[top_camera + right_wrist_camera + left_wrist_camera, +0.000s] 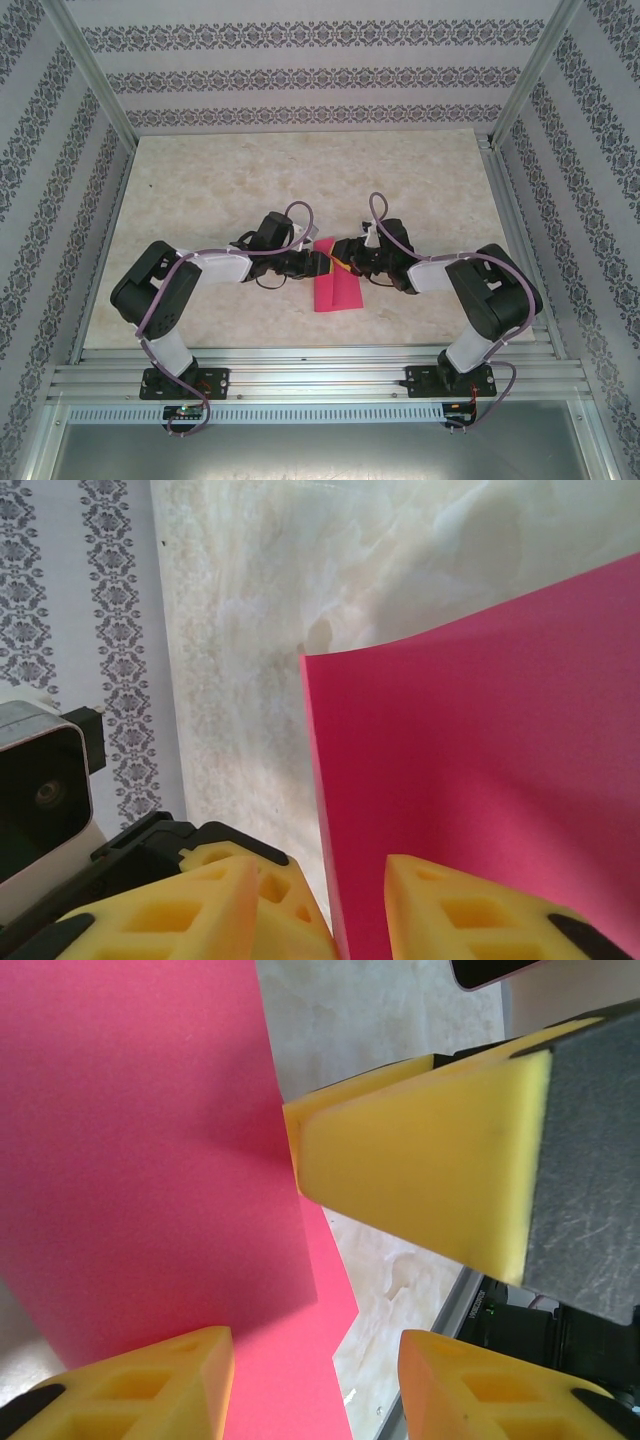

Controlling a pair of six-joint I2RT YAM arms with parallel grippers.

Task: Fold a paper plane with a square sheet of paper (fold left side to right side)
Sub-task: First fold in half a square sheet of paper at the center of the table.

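The square sheet of paper [336,290] lies partly folded, as a narrow bright pink strip, at the middle of the table between both grippers. My left gripper [318,264] is at its upper left edge. In the left wrist view, the left gripper [315,1350] is open, one yellow fingertip [150,1385] over the pink paper [140,1160] and the other over bare table. My right gripper [349,262] is at the upper right edge. The right gripper [320,880] is open, with the raised, curved paper [480,740] edge between its fingers. A paper plane is out of view.
The marble-patterned tabletop [250,180] is ringed by patterned walls and aluminium posts. A metal rail [320,365] runs along the near edge by the arm bases. The right gripper's yellow finger [420,1170] hangs close over the paper in the left wrist view.
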